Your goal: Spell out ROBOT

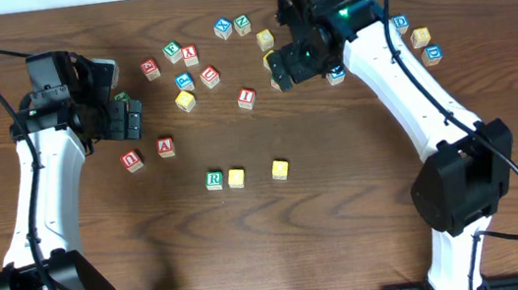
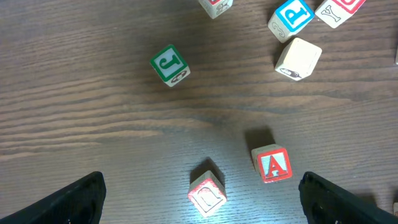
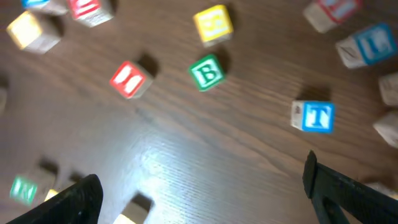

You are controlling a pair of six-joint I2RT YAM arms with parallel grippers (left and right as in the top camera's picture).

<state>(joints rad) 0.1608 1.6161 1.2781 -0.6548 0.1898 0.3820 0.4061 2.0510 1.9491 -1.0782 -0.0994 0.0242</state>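
A row near the table's front holds a green R block (image 1: 215,179), a yellow block (image 1: 235,177) and, after a gap, another yellow block (image 1: 280,169). My left gripper (image 1: 129,119) is open and empty. In the left wrist view it (image 2: 202,208) hangs over a red block with a rounded letter (image 2: 207,194), next to a red A block (image 2: 272,164). My right gripper (image 1: 281,69) is open and empty above the loose blocks at the back. The right wrist view (image 3: 205,202) shows a green B block (image 3: 206,71) and a blue T block (image 3: 313,116) to its right.
Several loose letter blocks lie scattered across the back of the table, among them a red I (image 1: 246,97), a green J (image 2: 169,65), a blue P (image 2: 290,17) and a plain-faced block (image 2: 298,57). More blocks lie at the back right (image 1: 421,38).
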